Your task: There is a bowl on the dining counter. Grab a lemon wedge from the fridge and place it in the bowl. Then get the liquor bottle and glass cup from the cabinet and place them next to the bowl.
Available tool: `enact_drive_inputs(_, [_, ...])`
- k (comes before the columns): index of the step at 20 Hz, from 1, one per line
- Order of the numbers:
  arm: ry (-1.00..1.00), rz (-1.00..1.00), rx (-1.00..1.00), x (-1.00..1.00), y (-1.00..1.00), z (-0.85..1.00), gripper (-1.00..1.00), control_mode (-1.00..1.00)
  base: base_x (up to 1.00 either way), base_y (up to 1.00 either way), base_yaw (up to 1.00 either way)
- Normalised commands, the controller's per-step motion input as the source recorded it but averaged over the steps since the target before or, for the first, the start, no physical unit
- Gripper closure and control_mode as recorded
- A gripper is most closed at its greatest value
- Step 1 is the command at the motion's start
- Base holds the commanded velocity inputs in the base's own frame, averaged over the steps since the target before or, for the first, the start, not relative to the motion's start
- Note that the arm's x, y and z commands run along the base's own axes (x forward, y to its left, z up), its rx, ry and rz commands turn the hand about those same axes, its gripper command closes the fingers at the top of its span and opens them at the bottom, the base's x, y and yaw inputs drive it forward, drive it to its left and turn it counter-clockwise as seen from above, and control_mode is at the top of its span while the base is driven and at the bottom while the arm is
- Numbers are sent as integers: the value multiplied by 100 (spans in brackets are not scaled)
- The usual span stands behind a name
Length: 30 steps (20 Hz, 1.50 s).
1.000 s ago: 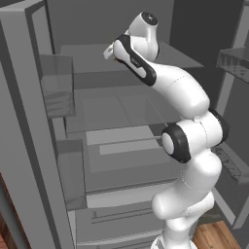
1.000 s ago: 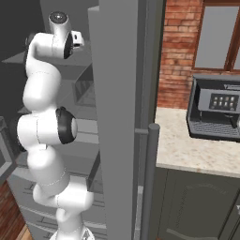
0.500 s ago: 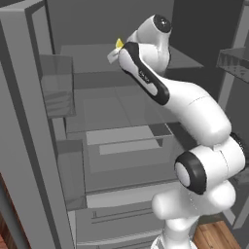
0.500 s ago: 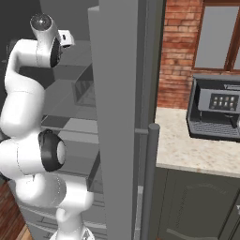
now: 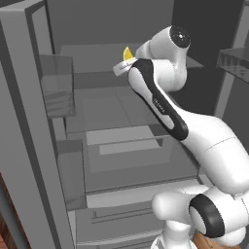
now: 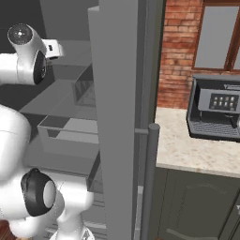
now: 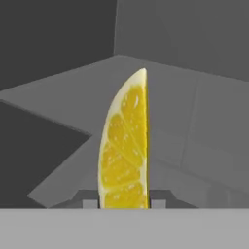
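The fingers point(image 7: 124, 199) pinch the lemon wedge point(image 7: 124, 151) low at its base; it looks light, soft and slippery, so a gentle hold suits.

We see a yellow lemon wedge point(image 7: 124, 151) with a pale rind against the grey fridge point(image 5: 121, 141). The brick wall point(image 6: 176, 51) is red, and the speckled counter point(image 6: 197, 152) is beige.

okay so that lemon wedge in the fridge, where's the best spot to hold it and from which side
Grip the lemon wedge between its curved rind and its straight cut side, near the thick end, as the gripper does now: closed on it with a finger on each side. The wedge is thin and stands on edge, so coming along its length with the jaws straddling the rind and that cut side looks steadiest.
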Motion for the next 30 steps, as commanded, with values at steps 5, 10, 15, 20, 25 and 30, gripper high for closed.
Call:
enact_drive_inputs(5, [26, -9, 0, -100, -5, 13, 100, -100, 0, 0, 0])
enact_drive_inputs(10, [39, -17, -5, -76, -25, -3, 100, -100, 0, 0, 0])
enact_drive_inputs(15, [41, -21, -7, -34, -40, -27, 100, -100, 0, 0, 0])
enact_drive_inputs(20, [15, -9, -2, -14, -17, -16, 100, 100, -18, 0, -4])
enact_drive_inputs(25, [0, 0, 0, 0, 0, 0, 100, 100, -92, 2, -7])
enact_drive_inputs(30, [0, 0, 0, 0, 0, 0, 100, 100, -100, 18, -4])
